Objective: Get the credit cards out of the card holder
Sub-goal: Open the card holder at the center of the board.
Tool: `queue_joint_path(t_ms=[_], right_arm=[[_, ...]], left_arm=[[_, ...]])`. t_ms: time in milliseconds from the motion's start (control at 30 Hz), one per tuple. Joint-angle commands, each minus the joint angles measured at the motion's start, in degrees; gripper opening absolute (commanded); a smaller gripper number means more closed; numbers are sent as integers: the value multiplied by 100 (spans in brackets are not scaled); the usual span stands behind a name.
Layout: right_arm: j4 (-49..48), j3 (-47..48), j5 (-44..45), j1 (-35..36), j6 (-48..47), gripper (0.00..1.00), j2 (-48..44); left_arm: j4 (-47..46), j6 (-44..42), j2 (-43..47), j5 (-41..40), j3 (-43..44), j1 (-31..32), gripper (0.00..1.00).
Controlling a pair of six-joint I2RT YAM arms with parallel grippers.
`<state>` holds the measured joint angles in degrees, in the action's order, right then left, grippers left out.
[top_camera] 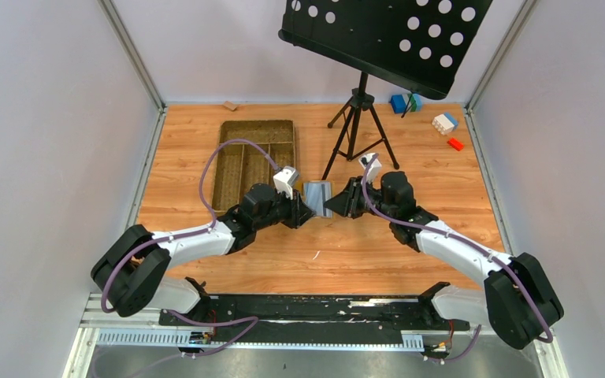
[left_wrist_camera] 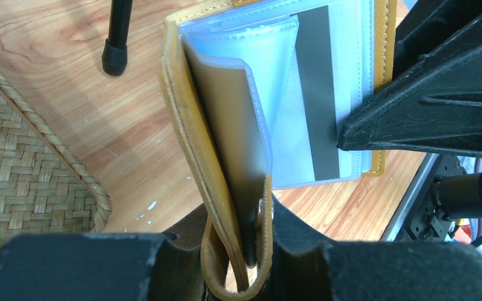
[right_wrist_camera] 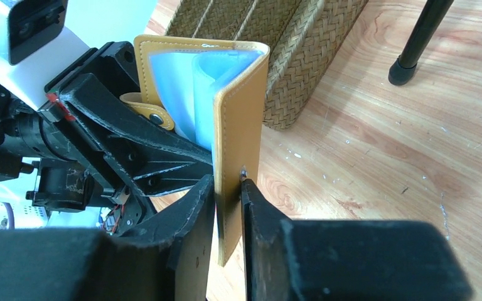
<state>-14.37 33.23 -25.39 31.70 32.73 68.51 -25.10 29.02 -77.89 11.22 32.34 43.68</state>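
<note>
Top view: card holder (top_camera: pixel 317 194) held up off the surface (top_camera: pixel 441 197) at mid-scene, between the two arms, opened out with its pale grey-blue inside facing up. Left end effector (top_camera: pixel 303 211) on its left side, right end effector (top_camera: pixel 339 203) on its right. Brown woven tray (top_camera: pixel 254 161) lies just left and far of the holder; tripod (top_camera: pixel 356 126) of a black music stand (top_camera: pixel 386 35) stands just beyond it. Coloured toy blocks (top_camera: pixel 445 123) at the far right, well apart. Left wrist view: left end effector (left_wrist_camera: pixel 238 251) nearly closed, pinching the mustard-yellow cover and snap strap of the card holder (left_wrist_camera: pixel 188 125) between its fingers. Clear sleeves fan open; one pale credit card (left_wrist_camera: pixel 317 94) with a dark stripe sits inside a sleeve, not drawn out. A black finger of the right end effector (left_wrist_camera: pixel 414 125) touches the sleeve edge from the right. Woven tray (left_wrist_camera: pixel 19 175) at left, a tripod foot (left_wrist_camera: pixel 114 59) on the wood beyond. Right wrist view: right end effector (right_wrist_camera: pixel 228 213) narrowed onto the other yellow cover of the card holder (right_wrist_camera: pixel 241 125), one finger each side of its edge, cover upright. Left end effector (right_wrist_camera: pixel 132 150) grips the opposite side, snap visible. Woven tray (right_wrist_camera: pixel 289 44) behind, tripod foot (right_wrist_camera: pixel 405 63) far right
</note>
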Motion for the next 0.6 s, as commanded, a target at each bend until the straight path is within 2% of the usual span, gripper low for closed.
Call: queue_joint_path(t_ms=[0,200,300,367,433,567], right_arm=[[-110,218,124,41,-4,24,105],[-136,263,30,46,5,26,229],[-123,247,78,46,-1,19,189],[-70,258,135,43,1,8,181],[19,286,199,39,-16,1,180],[66,272,278,44,-30,0,102]], left_arm=[[-408,-78,284,46,84,-9,25],[-452,-50,354,61,45,-9,24],[-412,-65,350,98,76,-9,24],[-382,-55,356,108,85,-9,24],[-339,-45,383,38,73,-9,25],[52,6,522,-612,78,-16,34]])
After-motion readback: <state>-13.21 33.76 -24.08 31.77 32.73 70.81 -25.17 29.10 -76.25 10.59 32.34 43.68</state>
